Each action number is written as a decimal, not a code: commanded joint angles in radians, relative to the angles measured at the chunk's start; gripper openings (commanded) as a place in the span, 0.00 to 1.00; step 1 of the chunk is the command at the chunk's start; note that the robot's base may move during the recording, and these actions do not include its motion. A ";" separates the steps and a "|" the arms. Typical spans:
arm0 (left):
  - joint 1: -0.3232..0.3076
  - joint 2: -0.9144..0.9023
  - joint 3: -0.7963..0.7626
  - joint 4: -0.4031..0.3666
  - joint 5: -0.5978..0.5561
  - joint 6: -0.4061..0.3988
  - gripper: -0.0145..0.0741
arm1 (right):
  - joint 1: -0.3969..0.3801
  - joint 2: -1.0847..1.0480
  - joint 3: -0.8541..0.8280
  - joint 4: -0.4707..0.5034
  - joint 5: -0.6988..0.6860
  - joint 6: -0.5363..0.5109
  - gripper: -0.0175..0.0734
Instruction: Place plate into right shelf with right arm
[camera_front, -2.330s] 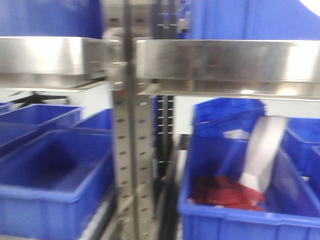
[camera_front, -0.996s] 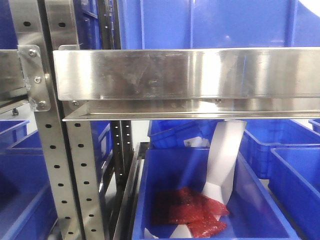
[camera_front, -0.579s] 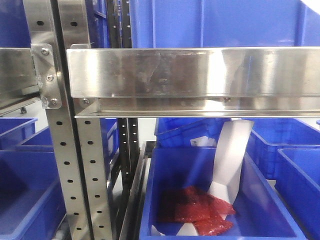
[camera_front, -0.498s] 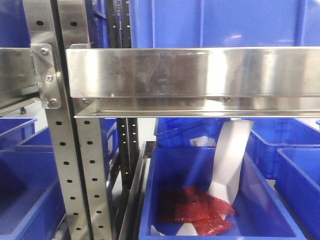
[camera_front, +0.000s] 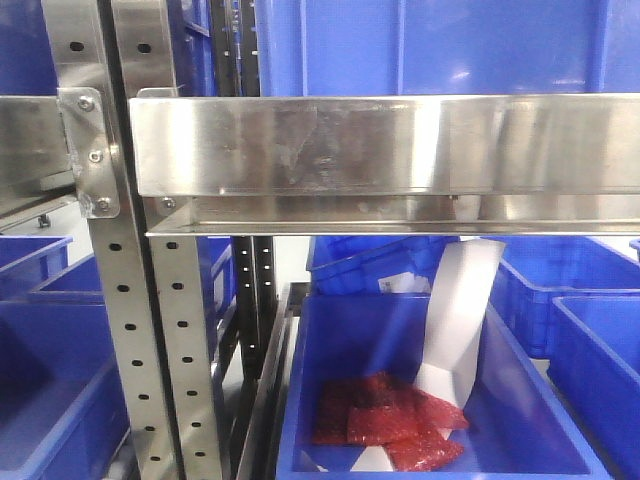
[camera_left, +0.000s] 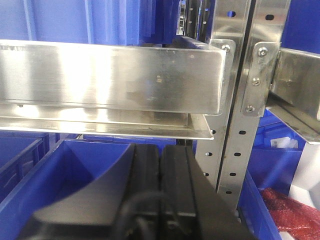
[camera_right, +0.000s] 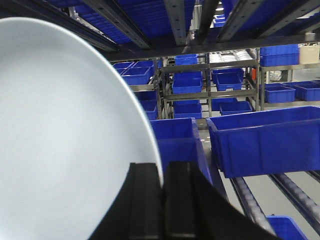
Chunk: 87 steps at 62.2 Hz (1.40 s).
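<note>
Here the right gripper (camera_right: 162, 200) pinches the plate (camera_right: 65, 140) by its rim, filling the frame's left. If tilted, it could knock a shelf (camera_front: 380, 150) beam. The left gripper (camera_left: 160, 190) is pressed together, empty.

- Plate (camera_right: 60, 135): plain glossy white, round and shallow, standing on edge and filling the left of the right wrist view; its rim sits clamped between the dark fingers of the right tool (camera_right: 162, 200).
- Right shelf (camera_front: 380, 145): polished stainless-steel beam, hole-punched uprights, blue bins above and below.
</note>
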 joint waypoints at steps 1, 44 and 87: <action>-0.002 -0.010 0.010 -0.008 -0.090 -0.007 0.02 | 0.016 0.119 -0.146 0.004 -0.111 -0.002 0.25; -0.002 -0.010 0.010 -0.008 -0.090 -0.007 0.02 | 0.051 0.521 -0.443 -0.011 -0.028 -0.003 0.72; -0.002 -0.010 0.010 -0.008 -0.090 -0.007 0.02 | 0.048 0.294 -0.263 -0.011 0.011 -0.003 0.25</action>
